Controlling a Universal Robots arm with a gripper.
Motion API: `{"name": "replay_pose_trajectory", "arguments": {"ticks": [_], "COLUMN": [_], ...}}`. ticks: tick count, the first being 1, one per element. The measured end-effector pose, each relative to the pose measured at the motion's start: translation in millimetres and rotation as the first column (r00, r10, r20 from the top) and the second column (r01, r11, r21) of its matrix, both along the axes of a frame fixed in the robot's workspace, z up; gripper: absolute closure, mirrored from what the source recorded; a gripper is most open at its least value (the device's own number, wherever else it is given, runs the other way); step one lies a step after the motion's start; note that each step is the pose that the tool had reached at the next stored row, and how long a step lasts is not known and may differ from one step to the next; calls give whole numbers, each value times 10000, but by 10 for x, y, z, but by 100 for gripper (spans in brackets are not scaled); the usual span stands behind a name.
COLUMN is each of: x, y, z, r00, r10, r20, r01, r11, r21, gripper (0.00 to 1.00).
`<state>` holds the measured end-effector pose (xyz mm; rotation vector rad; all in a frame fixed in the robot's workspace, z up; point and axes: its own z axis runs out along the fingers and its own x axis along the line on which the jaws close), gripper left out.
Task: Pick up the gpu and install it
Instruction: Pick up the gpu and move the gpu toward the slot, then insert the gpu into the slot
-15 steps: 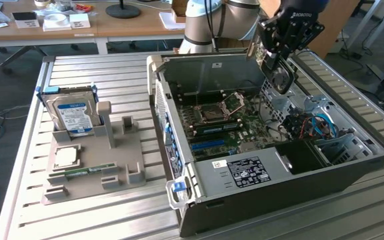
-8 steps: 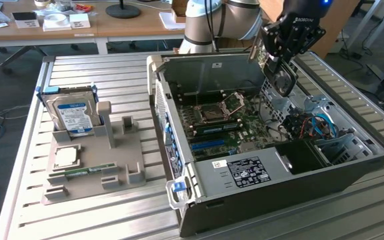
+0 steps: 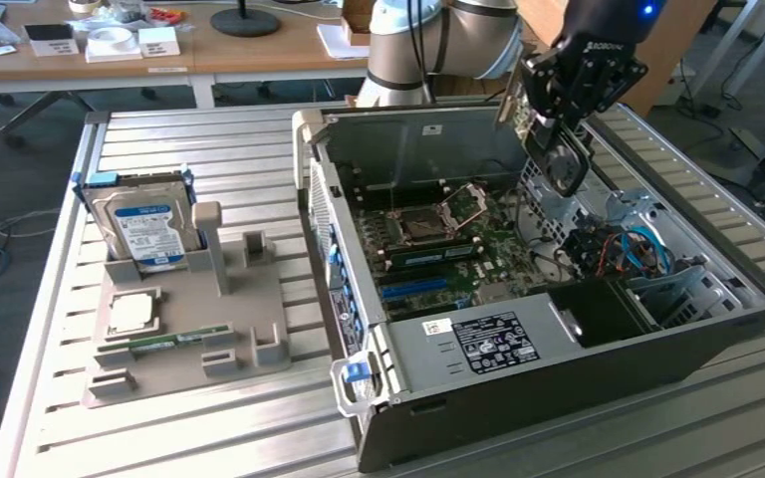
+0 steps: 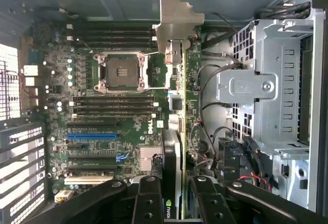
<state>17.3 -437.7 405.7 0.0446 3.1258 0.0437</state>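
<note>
The gpu (image 3: 562, 164) hangs in the air over the far side of the open computer case (image 3: 489, 344), above the motherboard (image 3: 442, 244). My gripper (image 3: 556, 110) is shut on the card's upper part. In the wrist view the gpu (image 4: 177, 16) shows edge-on, its metal end bracket near the top of the picture, running across the board between the CPU socket (image 4: 122, 73) and the drive cage (image 4: 266, 85). My gripper (image 4: 175, 189) clamps the card from both sides, one black finger (image 4: 148, 198) on each face. The card is still clear of the board.
A blue-labelled hard drive (image 3: 147, 224) stands upright in a grey holder tray (image 3: 243, 299) at the exterior view's left, with a CPU chip (image 3: 132, 311) and a green memory stick (image 3: 170, 342). Blue and black expansion slots (image 4: 92, 136) lie on the board. Cables (image 3: 629, 249) fill the case's right side.
</note>
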Motion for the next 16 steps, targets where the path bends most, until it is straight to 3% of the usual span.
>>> {"name": "replay_pose_trajectory", "arguments": {"ticks": [16], "x": [1], "y": [0], "z": [-24], "r00": [10000], "r10": [22], "r20": [0], "r01": [-22], "r11": [10000], "r21": [-1], "gripper": [73]}}
